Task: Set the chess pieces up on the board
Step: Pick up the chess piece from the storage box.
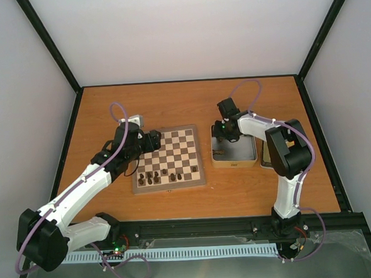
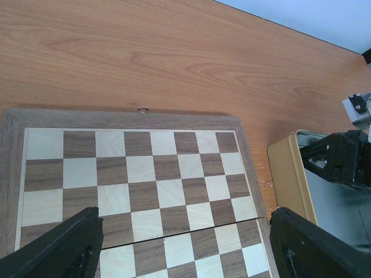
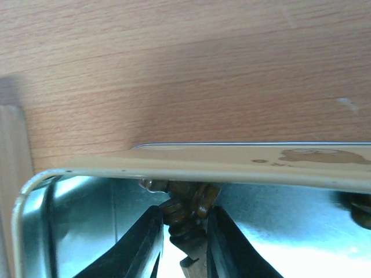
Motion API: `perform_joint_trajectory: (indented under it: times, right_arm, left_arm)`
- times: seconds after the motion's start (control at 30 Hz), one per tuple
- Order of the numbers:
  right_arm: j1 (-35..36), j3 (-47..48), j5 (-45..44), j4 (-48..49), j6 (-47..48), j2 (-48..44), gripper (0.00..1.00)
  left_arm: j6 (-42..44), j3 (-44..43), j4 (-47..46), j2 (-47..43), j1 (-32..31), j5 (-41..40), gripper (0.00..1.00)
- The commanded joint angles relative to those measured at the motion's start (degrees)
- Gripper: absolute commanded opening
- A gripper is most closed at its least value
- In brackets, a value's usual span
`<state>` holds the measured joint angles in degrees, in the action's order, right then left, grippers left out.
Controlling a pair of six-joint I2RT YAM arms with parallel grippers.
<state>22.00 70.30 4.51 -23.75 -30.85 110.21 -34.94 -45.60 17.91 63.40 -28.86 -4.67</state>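
- The left end effector (image 2: 185,252) hangs over the far left part of the board. Its two black fingers (image 2: 58,249) stand wide apart with nothing between them.
- A flat square wooden chessboard (image 1: 174,153), with dark-brown and cream squares and a pale tan border, lies on the orange-brown wooden tabletop (image 1: 170,102), a little left of centre.
- Small dark brown turned chess pieces (image 1: 151,176) stand on the two rows of the board nearest the arm bases. Most are grouped toward the near left corner and one stands apart toward the near right. The rest of the squares are bare.
- A rectangular gold tin with a shiny silver inside (image 1: 236,163) sits just beside the board's right edge.
- The right end effector (image 3: 184,246) reaches down into the far left corner of that tin, close to its wall. Its fingers (image 3: 145,243) are still part open around a dark brown chess piece (image 3: 186,211), not yet closed on it.
- Another dark piece (image 3: 360,209) lies further right in the tin, half hidden by the rim.
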Motion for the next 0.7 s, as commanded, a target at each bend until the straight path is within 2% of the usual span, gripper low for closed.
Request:
perform_joint_trajectory:
  times: [0.0,0.17,0.27,0.5,0.67]
  right_arm:
    - [-0.4,0.2,-7.9,-7.3,2.1,-0.1,0.23]
    - [-0.4,-0.4,-6.7,-9.1,5.4,-0.7,0.29]
    - [-0.4,-0.6,-5.9,-8.8,6.5,-0.4,0.3]
    - [-0.4,-1.5,-3.0,-8.3,6.5,-2.1,0.07]
    - [-0.5,-5.2,7.0,-4.4,4.2,-7.5,0.05]
  left_arm:
    - [0.8,-2.1,0.0,0.1,0.3,0.3,0.79]
    - [0.7,-1.8,-0.3,-0.1,0.3,0.5,0.79]
    - [0.8,-1.7,-0.7,-0.1,0.3,0.6,0.8]
    - [1.3,-1.5,-0.9,-0.5,0.3,1.4,0.8]
    - [2.7,-0.4,-3.0,-1.4,0.3,5.8,0.8]
